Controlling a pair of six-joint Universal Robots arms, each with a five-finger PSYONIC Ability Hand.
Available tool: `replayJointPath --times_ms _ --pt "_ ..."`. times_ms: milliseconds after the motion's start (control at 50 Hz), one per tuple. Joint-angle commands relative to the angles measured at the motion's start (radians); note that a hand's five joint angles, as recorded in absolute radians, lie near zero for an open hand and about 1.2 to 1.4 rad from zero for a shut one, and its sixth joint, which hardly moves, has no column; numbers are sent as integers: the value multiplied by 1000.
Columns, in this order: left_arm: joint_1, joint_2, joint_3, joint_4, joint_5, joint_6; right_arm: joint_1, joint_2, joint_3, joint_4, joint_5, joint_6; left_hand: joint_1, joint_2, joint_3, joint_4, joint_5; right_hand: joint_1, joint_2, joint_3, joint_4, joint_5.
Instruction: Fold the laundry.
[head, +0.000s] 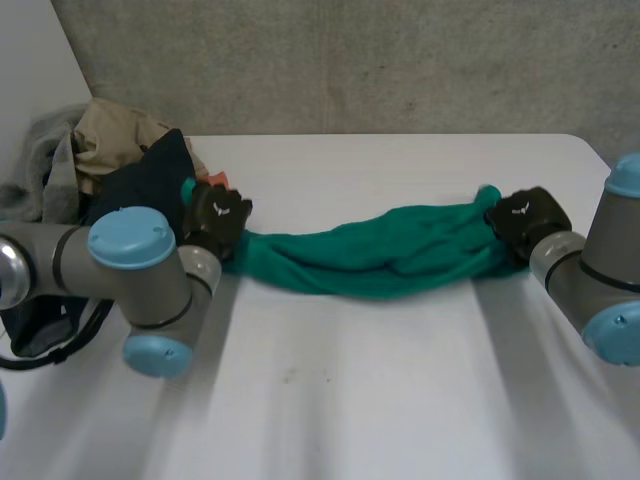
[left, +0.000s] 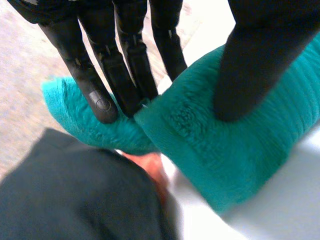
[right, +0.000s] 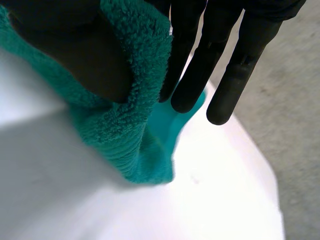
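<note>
Two hands pinch one teal towel (head: 380, 255), bunched rope-like across the table (head: 400, 400): left hand (head: 218, 215) at its 9 o'clock end, right hand (head: 525, 218) at 3 o'clock, thumbs clamping cloth. Laundry pile (head: 110, 160) at 10 o'clock.

The near half of the desk (head: 380, 410) lies bare, open to either arm. Across the middle a green towel (head: 380, 255) stretches as a low bar between the left hand (head: 218, 218) and the right hand (head: 525, 218). Behind the bar the desk is bare up to the wall (head: 350, 60). A heap of clothes (head: 100, 155) crowds the far left corner, and its dark garment (head: 150, 185) lies just beside the left hand.
</note>
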Motion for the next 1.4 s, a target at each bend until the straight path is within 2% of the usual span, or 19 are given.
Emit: replayJointPath --times_ms 20,140,220,320,680,840,1020,1400 --pt "3 190 -159 -97 9 0 -1 -20 70 29 -1 3 -148 -186 -192 -186 -190 270 220 197 191 211" --pt "9 362 -260 -134 7 -7 -3 -129 113 73 -2 10 -298 -336 -342 -336 -340 270 220 197 191 211" --pt "9 442 -315 -145 7 -21 -5 -183 117 104 -5 20 -304 -342 -348 -342 -346 270 220 197 191 211" --pt "11 467 -369 -150 16 -46 -5 -209 117 113 -4 51 -289 -328 -333 -328 -331 270 220 197 191 211" --pt "84 298 -380 -194 134 -47 -8 -224 119 190 -8 100 -245 -283 -289 -283 -287 270 220 197 191 211" --pt "130 200 -318 -196 226 -53 -5 -221 128 187 -10 99 -99 -137 -142 -137 -140 270 220 197 191 211" --pt "144 132 -223 -258 236 -57 -6 -221 136 181 -10 99 -31 -69 -75 -69 -73 270 220 197 191 211" --pt "149 51 -107 -275 237 -55 -6 -218 149 178 -22 99 57 19 13 19 15 270 220 197 191 211"
